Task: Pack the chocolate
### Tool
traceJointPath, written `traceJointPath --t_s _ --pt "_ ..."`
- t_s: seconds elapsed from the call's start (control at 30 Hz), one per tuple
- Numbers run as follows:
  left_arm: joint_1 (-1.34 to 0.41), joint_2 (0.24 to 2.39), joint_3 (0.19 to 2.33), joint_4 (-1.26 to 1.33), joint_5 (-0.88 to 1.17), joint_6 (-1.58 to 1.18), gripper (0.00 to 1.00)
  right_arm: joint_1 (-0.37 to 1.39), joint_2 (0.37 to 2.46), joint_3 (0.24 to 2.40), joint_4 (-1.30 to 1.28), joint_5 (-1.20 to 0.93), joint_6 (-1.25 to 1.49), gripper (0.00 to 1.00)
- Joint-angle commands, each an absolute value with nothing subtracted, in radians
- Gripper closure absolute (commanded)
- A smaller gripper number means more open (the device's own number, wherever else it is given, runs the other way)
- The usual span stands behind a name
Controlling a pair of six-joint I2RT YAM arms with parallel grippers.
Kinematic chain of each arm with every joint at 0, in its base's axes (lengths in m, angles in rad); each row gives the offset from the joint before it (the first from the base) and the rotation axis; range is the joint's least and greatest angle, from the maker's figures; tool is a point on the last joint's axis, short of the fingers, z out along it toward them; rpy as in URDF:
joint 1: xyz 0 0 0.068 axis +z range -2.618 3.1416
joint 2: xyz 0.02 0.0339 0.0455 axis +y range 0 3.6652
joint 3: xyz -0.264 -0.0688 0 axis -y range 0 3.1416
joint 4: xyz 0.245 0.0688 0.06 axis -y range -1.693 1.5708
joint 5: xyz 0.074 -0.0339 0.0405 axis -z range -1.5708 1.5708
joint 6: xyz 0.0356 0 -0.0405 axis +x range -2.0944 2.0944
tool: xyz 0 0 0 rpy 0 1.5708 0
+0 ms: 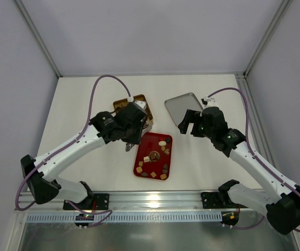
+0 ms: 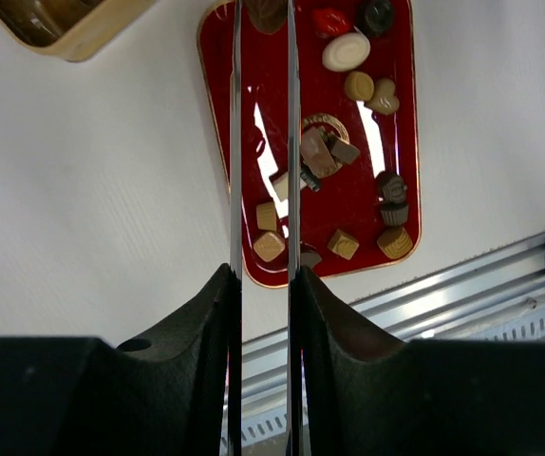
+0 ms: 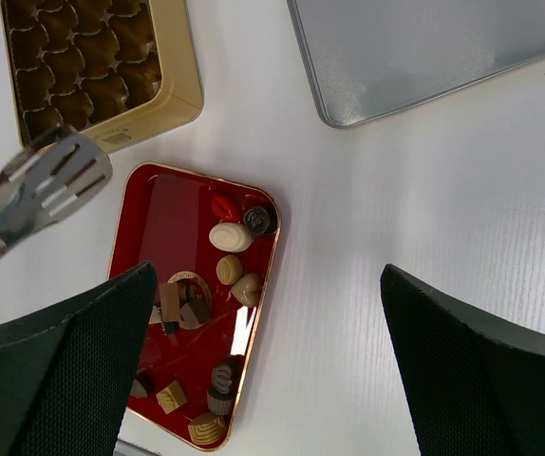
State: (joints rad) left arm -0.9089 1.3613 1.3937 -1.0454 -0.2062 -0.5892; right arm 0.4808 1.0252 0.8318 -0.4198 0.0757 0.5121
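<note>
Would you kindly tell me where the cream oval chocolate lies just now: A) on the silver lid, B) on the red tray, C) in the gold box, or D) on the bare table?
B: the cream oval chocolate lies on the red tray, apart from the gold box and the silver lid.

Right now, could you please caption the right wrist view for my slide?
Right gripper, open, looks down on red tray of chocolates, gold box, silver lid and tongs.
</note>
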Motion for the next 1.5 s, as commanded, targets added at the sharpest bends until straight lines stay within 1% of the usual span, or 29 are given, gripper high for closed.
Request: traceJointPath --t_s 0.0,0.23,0.37,0.53,0.8,1.07,1.17,1.23,1.47 --pt "-0.842 1.388 1.476 -1.025 -0.236 -0.531 0.77 0.483 1.011 0.859 -0.402 0.08 0.494 0.0" --pt "-0.689 1.509 1.598 -0.982 -0.244 -0.462 0.78 0.483 1.031 0.884 -0.406 0.069 0.482 0.0" --pt "-0.631 1.59 1.667 -0.934 -0.239 -0.42 0.77 0.483 1.043 0.899 -0.403 0.061 0.48 0.0" --pt "-0.604 1.712 1.782 -0.913 -0.255 -0.377 0.76 0.483 1.054 0.911 -0.405 0.06 0.474 0.0" --pt "-0.581 1.868 1.875 -0.882 -0.279 -0.351 0.77 0.482 1.042 0.896 -0.408 0.061 0.483 0.0" --pt "-0.577 1.91 1.879 -0.868 -0.301 -0.35 0.76 0.483 1.026 0.879 -0.41 0.061 0.483 0.0" --pt "-0.575 1.91 1.873 -0.865 -0.307 -0.35 0.74 0.483 1.028 0.879 -0.408 0.06 0.485 0.0" --pt "-0.575 1.911 1.875 -0.864 -0.308 -0.345 0.7 0.485 1.031 0.879 -0.408 0.055 0.486 0.0" --pt "-0.574 1.921 1.879 -0.862 -0.307 -0.337 0.67 0.483 1.029 0.879 -0.408 0.057 0.489 0.0"
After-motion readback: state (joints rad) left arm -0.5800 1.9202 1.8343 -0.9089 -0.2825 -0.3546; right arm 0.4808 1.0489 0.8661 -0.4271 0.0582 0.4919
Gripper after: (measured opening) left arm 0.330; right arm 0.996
